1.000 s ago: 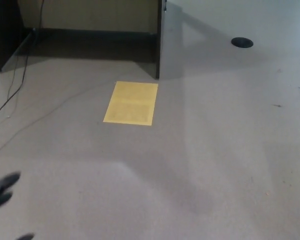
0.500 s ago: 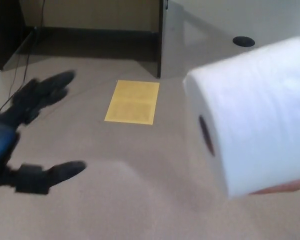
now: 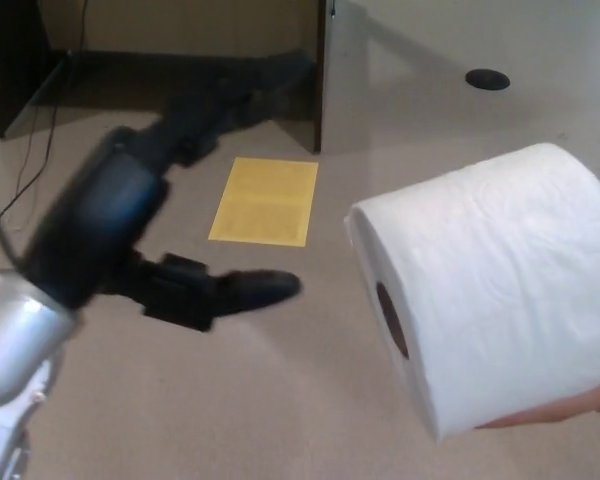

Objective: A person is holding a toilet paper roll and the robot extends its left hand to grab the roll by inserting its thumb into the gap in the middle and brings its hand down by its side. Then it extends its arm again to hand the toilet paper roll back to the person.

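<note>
On the right of the head view, a white toilet paper roll (image 3: pixel 490 290) is held up from below by a person's hand (image 3: pixel 570 408), its dark core hole facing our left hand (image 3: pixel 170 200). That hand reaches out from the left, empty, thumb (image 3: pixel 230 292) and fingers spread wide, near the roll but not touching. We judge the reach-to-grab step is under way; next, the thumb must line up with the hole and slide in.
</note>
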Controlling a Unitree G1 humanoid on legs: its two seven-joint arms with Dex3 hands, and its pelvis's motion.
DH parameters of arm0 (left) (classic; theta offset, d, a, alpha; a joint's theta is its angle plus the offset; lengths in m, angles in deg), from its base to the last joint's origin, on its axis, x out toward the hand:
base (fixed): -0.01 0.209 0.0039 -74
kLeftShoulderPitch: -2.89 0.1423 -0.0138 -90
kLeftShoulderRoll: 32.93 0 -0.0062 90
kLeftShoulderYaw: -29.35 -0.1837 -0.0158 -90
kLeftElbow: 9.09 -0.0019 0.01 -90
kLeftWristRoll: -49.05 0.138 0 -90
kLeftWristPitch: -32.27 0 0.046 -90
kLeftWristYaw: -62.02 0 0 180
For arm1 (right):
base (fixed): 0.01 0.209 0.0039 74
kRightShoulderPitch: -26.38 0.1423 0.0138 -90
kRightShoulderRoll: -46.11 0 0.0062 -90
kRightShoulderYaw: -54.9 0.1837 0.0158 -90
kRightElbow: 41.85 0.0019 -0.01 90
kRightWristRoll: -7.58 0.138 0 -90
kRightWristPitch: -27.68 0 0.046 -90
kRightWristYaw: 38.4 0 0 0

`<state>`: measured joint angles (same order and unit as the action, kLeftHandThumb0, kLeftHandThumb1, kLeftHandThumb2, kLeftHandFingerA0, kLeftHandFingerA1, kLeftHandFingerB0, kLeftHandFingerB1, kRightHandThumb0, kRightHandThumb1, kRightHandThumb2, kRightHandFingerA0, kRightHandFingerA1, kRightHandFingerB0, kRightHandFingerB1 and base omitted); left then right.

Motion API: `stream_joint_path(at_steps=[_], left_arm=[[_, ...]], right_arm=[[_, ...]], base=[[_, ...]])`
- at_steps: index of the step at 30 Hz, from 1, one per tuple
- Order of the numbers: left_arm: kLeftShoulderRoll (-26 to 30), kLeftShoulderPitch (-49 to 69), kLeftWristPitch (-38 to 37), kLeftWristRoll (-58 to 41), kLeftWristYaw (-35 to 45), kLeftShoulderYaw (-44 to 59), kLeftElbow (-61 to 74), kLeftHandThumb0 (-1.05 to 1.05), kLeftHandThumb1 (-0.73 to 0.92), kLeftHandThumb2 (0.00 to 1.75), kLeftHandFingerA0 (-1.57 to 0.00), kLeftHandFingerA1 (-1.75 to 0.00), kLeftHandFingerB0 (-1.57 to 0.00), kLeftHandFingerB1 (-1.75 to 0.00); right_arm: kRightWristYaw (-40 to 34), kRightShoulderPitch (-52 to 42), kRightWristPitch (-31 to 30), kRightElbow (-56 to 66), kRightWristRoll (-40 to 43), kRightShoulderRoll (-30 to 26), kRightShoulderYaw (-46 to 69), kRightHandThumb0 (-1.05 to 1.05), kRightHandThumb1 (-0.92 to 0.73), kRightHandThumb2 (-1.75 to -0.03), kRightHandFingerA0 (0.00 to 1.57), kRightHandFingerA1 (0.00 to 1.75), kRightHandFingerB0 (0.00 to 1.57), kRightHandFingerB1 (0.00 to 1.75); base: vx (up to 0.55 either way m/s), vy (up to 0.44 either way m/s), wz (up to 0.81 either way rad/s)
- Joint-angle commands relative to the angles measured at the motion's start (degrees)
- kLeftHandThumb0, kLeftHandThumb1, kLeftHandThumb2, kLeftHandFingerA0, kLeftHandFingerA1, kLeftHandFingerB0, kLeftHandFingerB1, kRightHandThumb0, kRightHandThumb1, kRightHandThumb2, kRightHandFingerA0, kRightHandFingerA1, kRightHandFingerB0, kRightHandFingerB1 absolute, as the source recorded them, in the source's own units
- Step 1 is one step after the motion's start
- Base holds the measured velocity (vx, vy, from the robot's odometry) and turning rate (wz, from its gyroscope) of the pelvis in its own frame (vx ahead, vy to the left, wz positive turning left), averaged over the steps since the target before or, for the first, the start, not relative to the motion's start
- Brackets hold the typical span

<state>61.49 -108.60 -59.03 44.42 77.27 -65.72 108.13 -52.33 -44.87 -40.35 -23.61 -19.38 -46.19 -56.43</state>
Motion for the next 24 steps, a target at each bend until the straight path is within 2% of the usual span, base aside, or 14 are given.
stream_joint_path(at_steps=[1, 2, 3, 4, 5, 11, 20, 21, 22, 23, 24], left_arm=[[-1.41, 0.16, 3.22, 1.41, 1.77, -4.04, 1.93, -0.47, 0.36, 0.59, -0.18, -0.36, -0.11, -0.31], [-1.27, -0.66, 3.60, 2.12, 2.00, -4.68, 1.93, -0.24, 0.20, 0.78, 0.00, -0.48, 0.00, -0.48], [-1.57, -0.34, 4.32, 1.87, 2.02, -5.25, 2.45, -0.24, 0.19, 0.78, 0.00, -0.48, 0.00, -0.47], [-1.93, -0.06, 4.71, 2.11, 1.89, -5.99, 2.86, -0.45, 0.34, 0.58, -0.16, -0.35, -0.12, -0.31], [-2.10, 0.53, 4.32, 2.54, 1.92, -6.64, 3.11, -0.24, 0.17, 0.77, 0.00, -0.48, 0.00, -0.48], [-1.80, 0.63, 4.11, 5.65, 2.70, -9.07, 3.23, -0.27, 0.14, 0.76, 0.00, -0.48, 0.00, -0.48], [-5.35, 0.23, 3.38, 5.04, 2.26, -10.11, 1.57, -0.24, 0.20, 0.78, 0.00, -0.48, 0.00, -0.48], [-6.13, 0.22, 3.50, 4.88, 2.05, -10.21, 1.37, -0.43, 0.35, 0.58, -0.17, -0.36, -0.11, -0.30], [-6.61, 0.13, 3.71, 5.04, 1.88, -10.29, 1.33, -0.23, 0.21, 0.79, -0.01, -0.48, -0.01, -0.47], [-6.95, -0.03, 3.95, 5.43, 1.80, -10.33, 1.38, -0.23, 0.21, 0.79, -0.01, -0.48, -0.01, -0.47], [-7.63, -0.46, 4.13, 5.81, 1.49, -10.48, 1.29, -0.42, 0.36, 0.58, -0.17, -0.36, -0.13, -0.31]], right_arm=[[-0.76, -1.28, 1.02, -0.73, -0.09, -0.48, 0.54, -0.41, -0.70, -0.61, 0.51, 0.47, 0.48, 0.40], [-0.62, -0.90, 1.12, -0.65, 0.28, -0.23, 0.92, -0.40, -0.71, -0.61, 0.52, 0.47, 0.49, 0.41], [-0.67, -1.19, 1.45, -0.46, 0.09, -0.29, 0.78, -0.40, -0.71, -0.61, 0.51, 0.47, 0.49, 0.41], [-0.52, -1.36, 1.25, -0.44, -0.06, -0.35, 0.69, -0.41, -0.71, -0.61, 0.49, 0.45, 0.47, 0.39], [-0.58, -1.49, 0.99, -0.47, -0.21, -0.36, 0.62, -0.41, -0.71, -0.61, 0.50, 0.45, 0.48, 0.39], [-0.43, -1.59, 1.36, -0.08, 0.14, -0.39, 1.03, -0.40, -0.71, -0.61, 0.54, 0.47, 0.50, 0.41], [0.58, -1.62, 0.39, -0.74, 0.62, 1.06, 1.85, -0.38, -0.71, -0.60, 0.51, 0.45, 0.49, 0.40], [0.71, -1.61, 0.35, -0.76, 0.52, 0.94, 1.90, -0.38, -0.71, -0.60, 0.50, 0.44, 0.48, 0.40], [0.71, -1.63, 0.30, -0.66, 0.35, 0.94, 1.84, -0.39, -0.71, -0.61, 0.49, 0.44, 0.48, 0.40], [0.63, -1.66, 0.26, -0.50, 0.16, 1.01, 1.74, -0.39, -0.71, -0.61, 0.49, 0.44, 0.48, 0.40], [0.51, -1.69, 0.35, -0.31, -0.05, 0.82, 1.61, -0.38, -0.71, -0.60, 0.50, 0.45, 0.49, 0.40]], base=[[0.00, 0.000, 0.00], [0.00, 0.000, 0.00], [0.00, 0.000, 0.00], [0.00, 0.000, 0.00], [0.00, 0.000, 0.00], [0.00, 0.000, 0.00], [0.00, 0.000, 0.00], [0.00, 0.000, 0.00], [0.00, 0.000, 0.00], [0.00, 0.000, 0.00], [0.00, 0.000, 0.00]])
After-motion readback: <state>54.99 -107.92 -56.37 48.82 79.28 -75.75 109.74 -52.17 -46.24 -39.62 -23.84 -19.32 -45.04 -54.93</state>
